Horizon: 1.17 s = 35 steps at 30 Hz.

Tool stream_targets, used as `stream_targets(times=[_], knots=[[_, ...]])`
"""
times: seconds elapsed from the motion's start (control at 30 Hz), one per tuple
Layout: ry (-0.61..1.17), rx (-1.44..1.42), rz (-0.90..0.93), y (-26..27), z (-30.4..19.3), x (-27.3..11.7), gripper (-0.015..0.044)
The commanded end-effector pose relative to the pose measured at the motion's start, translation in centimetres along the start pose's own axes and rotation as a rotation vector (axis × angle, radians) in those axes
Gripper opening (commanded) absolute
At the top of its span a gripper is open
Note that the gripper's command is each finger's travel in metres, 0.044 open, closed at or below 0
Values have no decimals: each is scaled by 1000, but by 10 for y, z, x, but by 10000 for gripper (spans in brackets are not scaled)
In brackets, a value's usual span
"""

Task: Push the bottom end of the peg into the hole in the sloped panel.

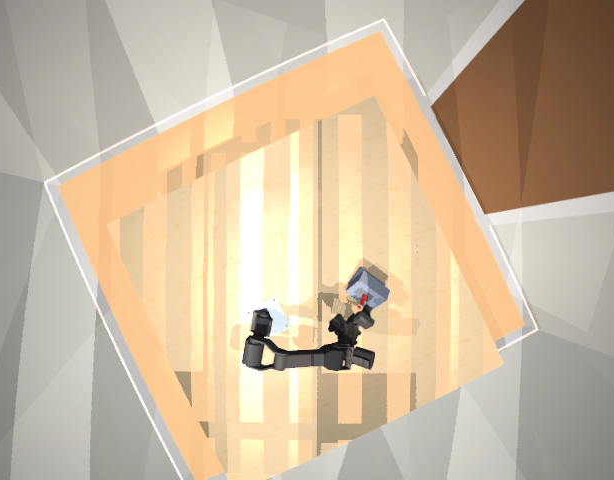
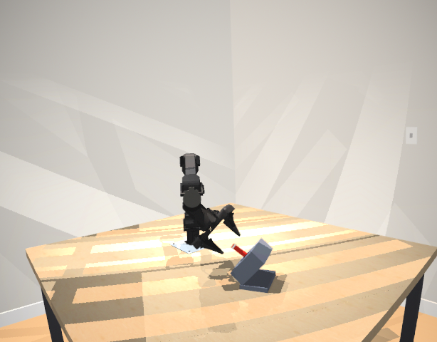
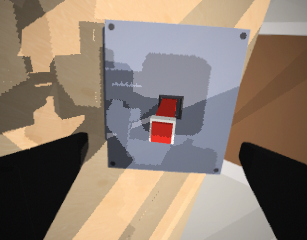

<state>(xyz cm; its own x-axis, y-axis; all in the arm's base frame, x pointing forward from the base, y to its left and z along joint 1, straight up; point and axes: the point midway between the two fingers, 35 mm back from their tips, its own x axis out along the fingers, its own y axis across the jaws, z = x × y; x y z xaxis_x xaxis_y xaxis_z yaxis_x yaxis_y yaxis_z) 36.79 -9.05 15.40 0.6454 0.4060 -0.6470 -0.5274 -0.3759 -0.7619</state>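
- Currently one red square peg (image 3: 165, 120), seated in the single square hole (image 3: 171, 101) of the grey sloped panel (image 3: 193, 65); its white-rimmed end sticks out.
- One gripper (image 3: 163, 165), jaws spread wide, holding nothing; two black fingers at 8 and 4 o'clock of the peg, well apart from it.
- One wooden table (image 2: 322, 265).

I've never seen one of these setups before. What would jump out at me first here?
Probably the bright red peg, the only vivid colour, sticking out of the dark square hole in the sloped grey panel. Next, the black arm's tool, hanging just in front of the panel with its fingers spread wide on either side, touching nothing.
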Motion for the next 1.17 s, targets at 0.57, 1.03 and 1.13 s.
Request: stream_targets(times=[0.57,1.03,1.13], knots=[[2,-2,-3,2,-2,-41,440],[2,1,-3,6,-2,-61,440],[2,1,-3,6,-2,-62,440]])
